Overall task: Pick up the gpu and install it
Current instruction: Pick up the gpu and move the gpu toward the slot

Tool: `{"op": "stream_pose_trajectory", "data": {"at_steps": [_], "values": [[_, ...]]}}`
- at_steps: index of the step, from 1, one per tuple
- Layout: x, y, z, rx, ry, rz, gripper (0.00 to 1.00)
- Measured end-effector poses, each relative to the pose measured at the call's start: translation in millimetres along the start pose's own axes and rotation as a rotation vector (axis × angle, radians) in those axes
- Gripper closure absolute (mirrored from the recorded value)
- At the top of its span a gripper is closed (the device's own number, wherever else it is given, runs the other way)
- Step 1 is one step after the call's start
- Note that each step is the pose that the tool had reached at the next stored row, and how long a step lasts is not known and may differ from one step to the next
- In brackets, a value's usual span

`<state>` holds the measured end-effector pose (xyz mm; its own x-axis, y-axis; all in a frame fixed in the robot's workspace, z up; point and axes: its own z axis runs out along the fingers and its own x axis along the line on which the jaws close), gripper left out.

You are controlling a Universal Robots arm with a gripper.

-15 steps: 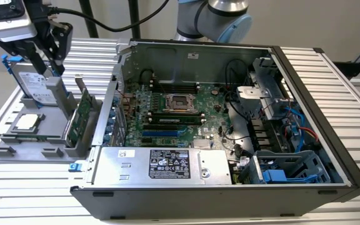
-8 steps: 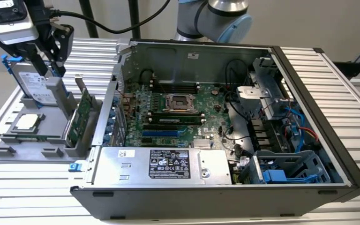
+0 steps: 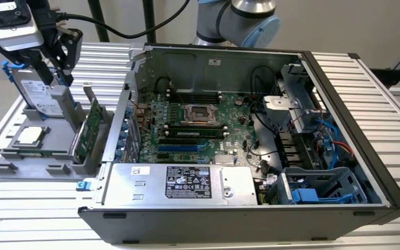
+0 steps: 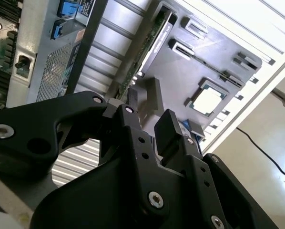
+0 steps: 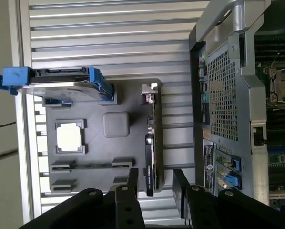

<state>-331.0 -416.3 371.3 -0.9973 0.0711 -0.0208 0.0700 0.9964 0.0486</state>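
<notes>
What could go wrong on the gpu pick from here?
1. The gpu stands on edge in the gray tray, a thin target for the open gripper: an off-centre descent could tilt it.
2. The hard drive and the case wall stand close by; a finger might clip either.

I see the gpu [image 3: 87, 133] standing up on its long edge in a slot of the grey holder [image 3: 47, 157] on the desk [image 3: 33, 208]. It is just beside the open computer case [image 3: 255, 219]. Its green board face shows in the exterior view. A silver bracket [image 3: 89, 96] sticks up at one end. In the first wrist view the gpu [image 5: 150, 143] looks thin and dark. My end effector [image 5: 155, 174] is not touching it.
</notes>
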Motion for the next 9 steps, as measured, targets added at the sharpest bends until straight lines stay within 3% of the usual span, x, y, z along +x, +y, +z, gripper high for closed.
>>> {"op": "stream_pose_trajectory", "data": {"at_steps": [9], "values": [[0.1,-0.1,2.5,0.0009,-0.0004,0.0,0.0]]}}
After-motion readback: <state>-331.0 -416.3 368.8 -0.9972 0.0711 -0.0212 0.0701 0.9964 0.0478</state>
